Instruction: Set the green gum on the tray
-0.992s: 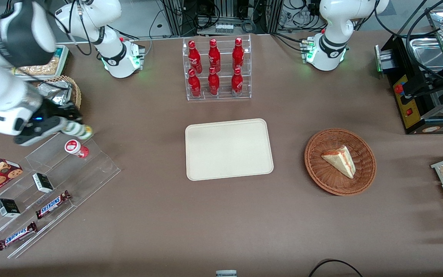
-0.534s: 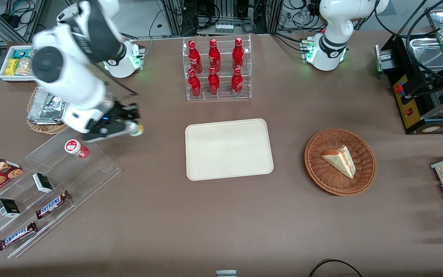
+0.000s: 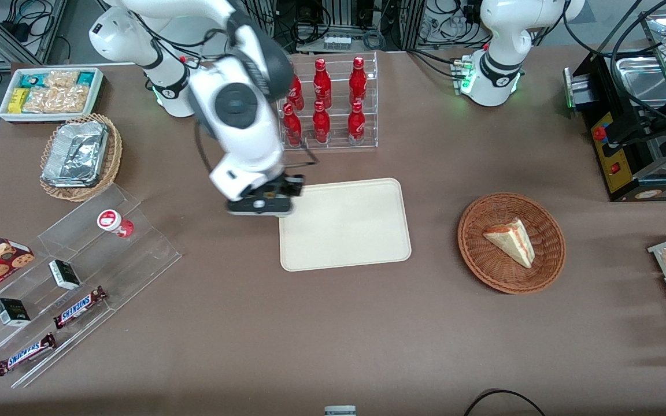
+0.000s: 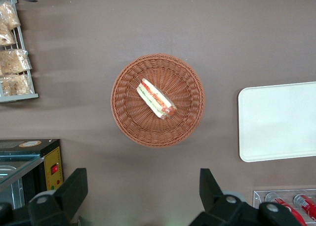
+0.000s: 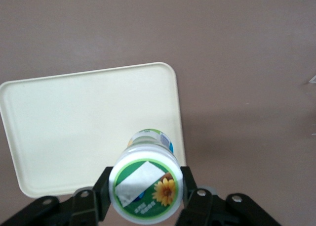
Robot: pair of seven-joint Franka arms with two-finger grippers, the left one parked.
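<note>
In the right wrist view my gripper (image 5: 145, 192) is shut on the green gum (image 5: 144, 185), a small white bottle whose round lid is ringed in green with a sunflower label. It hangs above the edge of the cream-beige tray (image 5: 89, 127) nearest the working arm's end. In the front view the gripper (image 3: 261, 203) hovers over the tray's (image 3: 350, 228) rim at that same end. The gum is hidden under the gripper body there. The tray holds nothing and also shows in the left wrist view (image 4: 279, 122).
A red-lidded bottle (image 3: 114, 222) stands on a clear stepped shelf (image 3: 136, 254) with candy bars. A rack of red bottles (image 3: 324, 104) stands farther from the camera than the tray. A wicker basket (image 3: 547, 266) holds a sandwich. A foil-lined basket (image 3: 78, 156) sits near the shelf.
My gripper has swept from the clear stepped shelf across the table to the tray's edge, carrying the green gum with it. The red-lidded bottle stayed put.
</note>
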